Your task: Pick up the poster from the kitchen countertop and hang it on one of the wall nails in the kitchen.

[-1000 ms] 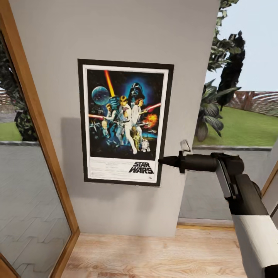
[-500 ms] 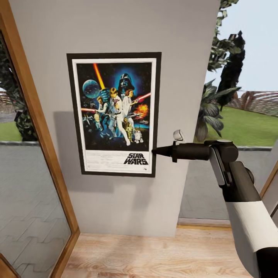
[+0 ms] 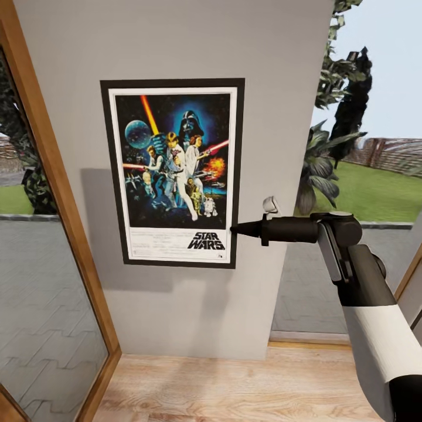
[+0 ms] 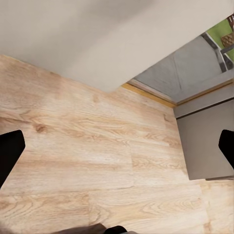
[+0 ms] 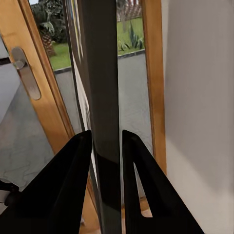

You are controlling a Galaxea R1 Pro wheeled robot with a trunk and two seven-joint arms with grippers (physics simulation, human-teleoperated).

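Up and toward the left of the head view the poster [image 3: 172, 173] has gone over the last second, the right gripper [image 3: 237, 230] going with it, and almost nothing has shifted in the last half second. It stands upright and square against the grey wall [image 3: 176, 41], centre-left in the frame, with bare wall above it, below it and on both sides. Its left edge is a little apart from the wooden door frame [image 3: 55, 176] at the left; its right edge is farther from the wall's corner, past which the garden [image 3: 375, 187] shows. The right gripper's jaws are closed on the poster's right edge, low down by the logo; the right wrist view shows that dark edge [image 5: 105, 117] clamped between the two fingers [image 5: 73, 185]. Left gripper [image 4: 117, 151] is spread wide over the wooden floor [image 4: 73, 161], holding nothing
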